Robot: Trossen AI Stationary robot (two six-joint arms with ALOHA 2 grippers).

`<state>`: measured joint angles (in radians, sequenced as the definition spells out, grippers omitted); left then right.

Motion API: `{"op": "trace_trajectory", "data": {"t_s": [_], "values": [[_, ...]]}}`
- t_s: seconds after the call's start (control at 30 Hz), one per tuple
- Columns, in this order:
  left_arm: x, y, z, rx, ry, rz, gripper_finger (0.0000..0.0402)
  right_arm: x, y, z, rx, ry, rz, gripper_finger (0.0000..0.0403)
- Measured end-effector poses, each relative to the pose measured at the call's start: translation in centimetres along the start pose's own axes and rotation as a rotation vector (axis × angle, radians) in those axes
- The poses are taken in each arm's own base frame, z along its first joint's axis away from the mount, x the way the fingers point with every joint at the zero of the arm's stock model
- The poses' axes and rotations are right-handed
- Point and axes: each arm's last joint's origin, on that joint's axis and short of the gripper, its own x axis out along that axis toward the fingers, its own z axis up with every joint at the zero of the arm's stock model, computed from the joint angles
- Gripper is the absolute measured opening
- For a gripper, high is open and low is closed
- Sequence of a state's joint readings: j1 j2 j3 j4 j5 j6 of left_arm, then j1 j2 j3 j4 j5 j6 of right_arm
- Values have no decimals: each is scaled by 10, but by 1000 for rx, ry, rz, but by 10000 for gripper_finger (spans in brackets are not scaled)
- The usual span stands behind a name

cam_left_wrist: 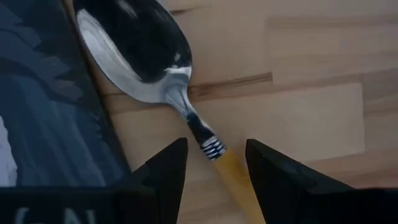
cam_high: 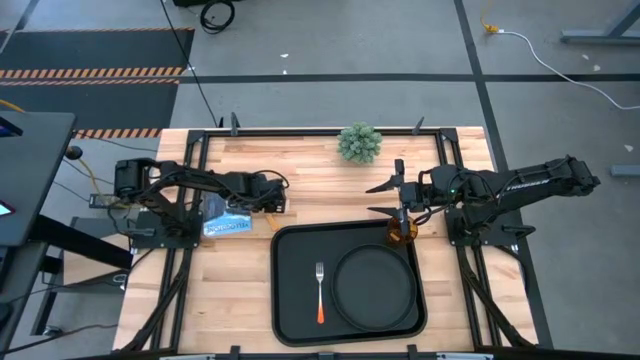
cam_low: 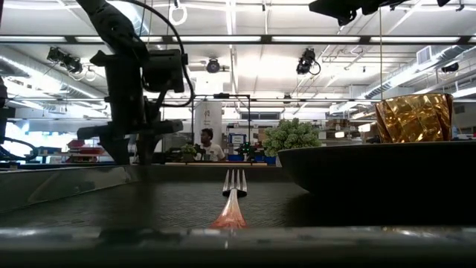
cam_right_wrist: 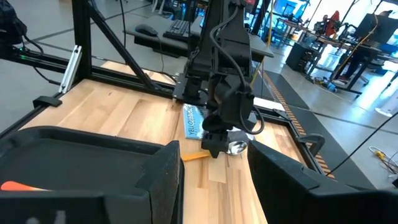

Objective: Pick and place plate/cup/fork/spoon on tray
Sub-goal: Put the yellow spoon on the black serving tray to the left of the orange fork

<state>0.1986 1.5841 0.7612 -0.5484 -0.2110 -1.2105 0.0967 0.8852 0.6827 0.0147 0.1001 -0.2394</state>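
Orange-handled spoon (cam_left_wrist: pixel 163 81) lies between the open left tool (cam_left_wrist: pixel 214 171) fingers.

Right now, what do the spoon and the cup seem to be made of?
The spoon: bowl looks like polished metal, mirror-like reflections; handle looks like matte orange plastic. The cup: likely clear amber plastic or glass, light passing through its faceted wall; which one is unclear.

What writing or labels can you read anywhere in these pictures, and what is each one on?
"YELLOWSTONE", or close to it: white capitals on the blue card lying on the table beside the left tool; the last letters are not clear.
The same card from above: a white strip of print, too small to read.
Large pale letters at the edge of the left wrist view: cut off, unreadable.
Nothing readable on the tray, plate, cup, fork or spoon.
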Motion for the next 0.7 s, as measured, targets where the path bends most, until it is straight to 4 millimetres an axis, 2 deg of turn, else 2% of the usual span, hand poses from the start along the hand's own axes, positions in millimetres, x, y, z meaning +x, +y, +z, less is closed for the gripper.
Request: {"op": "trace_trajectory", "data": {"t_s": [0.3,0.7], "values": [[0,1,-2,152,66,-4,164,0,0,1,1,-7,-2,196],[0,-1,-3,395,49,-28,81,0,0,1,1,-6,-2,196]]}}
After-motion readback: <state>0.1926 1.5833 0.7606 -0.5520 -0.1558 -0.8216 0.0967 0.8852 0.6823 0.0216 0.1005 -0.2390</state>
